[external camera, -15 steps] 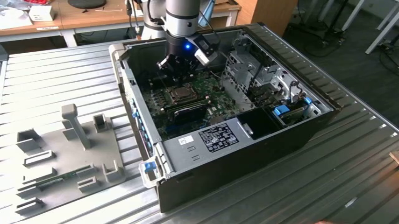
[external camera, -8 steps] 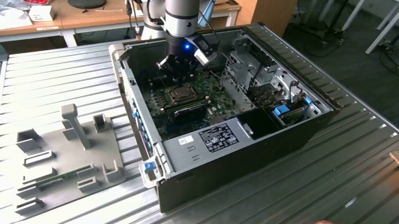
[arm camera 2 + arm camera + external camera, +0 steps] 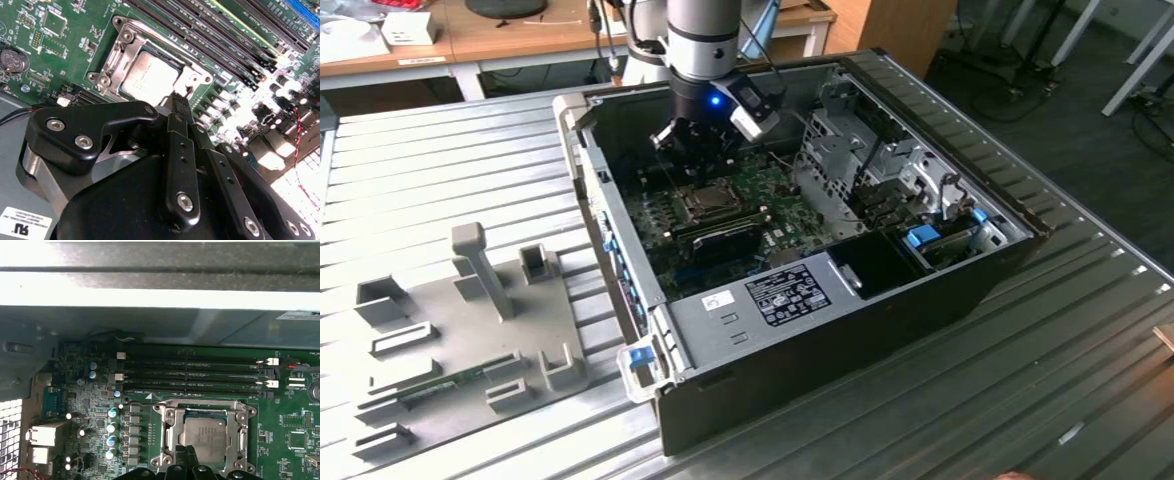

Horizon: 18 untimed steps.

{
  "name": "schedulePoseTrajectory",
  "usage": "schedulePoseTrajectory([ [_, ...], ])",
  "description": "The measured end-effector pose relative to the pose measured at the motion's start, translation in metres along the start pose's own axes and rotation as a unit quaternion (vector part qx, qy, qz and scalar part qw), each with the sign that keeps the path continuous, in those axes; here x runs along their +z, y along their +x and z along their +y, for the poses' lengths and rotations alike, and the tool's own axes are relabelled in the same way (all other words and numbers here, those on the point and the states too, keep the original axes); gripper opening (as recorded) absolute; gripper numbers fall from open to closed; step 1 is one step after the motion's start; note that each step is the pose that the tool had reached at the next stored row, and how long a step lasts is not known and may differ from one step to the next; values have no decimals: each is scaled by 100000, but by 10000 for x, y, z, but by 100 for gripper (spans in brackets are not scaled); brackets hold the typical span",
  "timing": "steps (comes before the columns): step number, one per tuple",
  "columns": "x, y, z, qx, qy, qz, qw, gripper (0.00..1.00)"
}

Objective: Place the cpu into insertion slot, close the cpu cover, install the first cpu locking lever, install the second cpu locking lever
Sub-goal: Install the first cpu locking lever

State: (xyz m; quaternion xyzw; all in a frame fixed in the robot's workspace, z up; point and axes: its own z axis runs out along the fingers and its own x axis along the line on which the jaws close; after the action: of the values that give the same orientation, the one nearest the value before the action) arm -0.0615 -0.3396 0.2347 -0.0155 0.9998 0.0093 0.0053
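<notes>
The cpu [image 3: 205,437] lies in the insertion slot [image 3: 707,200] on the green board, its grey top [image 3: 150,77] facing up. The silver cpu cover [image 3: 170,432] lies flat over the slot and frames the chip in its window; it is the bright frame [image 3: 122,57] in the second wrist view. My gripper [image 3: 180,100] is shut, its black tips together at one edge of the cover, just off the chip. Those tips [image 3: 187,455] also reach the cover's edge in the first wrist view. Whether the locking levers are latched cannot be told.
The board sits deep in an open computer case [image 3: 961,290] whose walls stand close around the arm. Long black memory slots [image 3: 195,372] run beside the socket. A drive cage [image 3: 854,150] fills the exterior view's right. A grey fixture plate [image 3: 467,330] lies on the table.
</notes>
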Motion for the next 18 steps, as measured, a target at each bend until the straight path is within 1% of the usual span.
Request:
schedulePoseTrajectory([
  [4,0,39,1,-3,1,-160,100000,11],
  [18,-2,193,6,-17,25,-859,99996,11],
])
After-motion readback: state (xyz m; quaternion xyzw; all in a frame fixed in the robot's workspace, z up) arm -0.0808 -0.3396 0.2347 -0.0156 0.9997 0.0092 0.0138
